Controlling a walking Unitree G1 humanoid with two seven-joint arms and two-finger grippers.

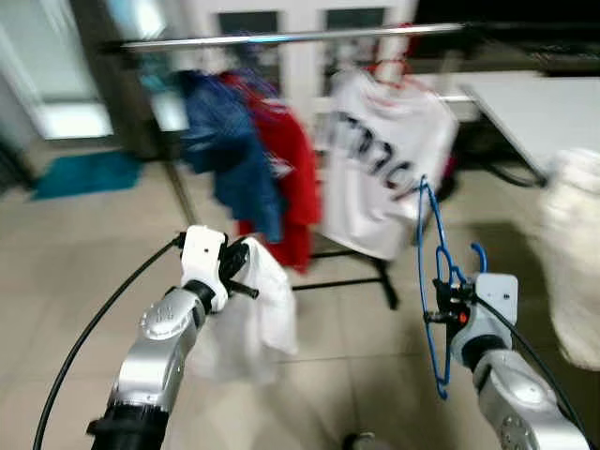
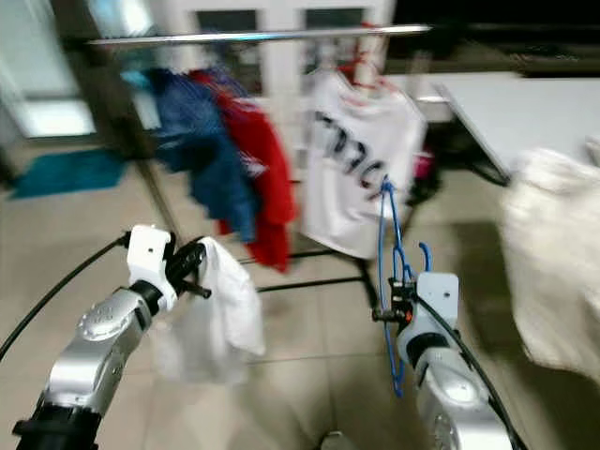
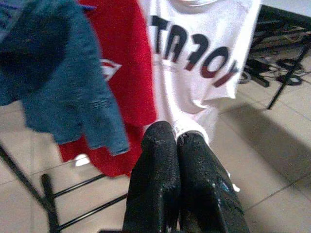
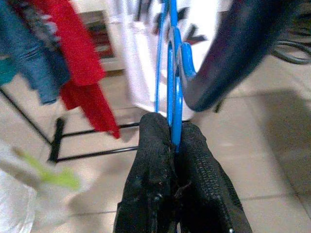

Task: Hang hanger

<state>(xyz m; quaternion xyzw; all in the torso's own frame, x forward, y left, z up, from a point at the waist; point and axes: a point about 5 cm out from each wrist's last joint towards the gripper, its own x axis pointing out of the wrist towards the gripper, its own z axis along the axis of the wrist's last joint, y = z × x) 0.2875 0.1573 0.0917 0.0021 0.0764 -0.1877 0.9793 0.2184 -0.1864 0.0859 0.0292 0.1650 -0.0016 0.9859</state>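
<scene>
Mid-task: right gripper fingers pinch the blue hanger at lower right, left gripper fingers pinch a white garment, rail at top not yet reached.

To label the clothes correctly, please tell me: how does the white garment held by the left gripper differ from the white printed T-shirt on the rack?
The white garment hangs bunched from the left gripper, low before the robot; the white printed T-shirt hangs spread out on a red hanger from the rack rail. The garment shows no print; the T-shirt carries dark lettering. Both are white fabric.
</scene>
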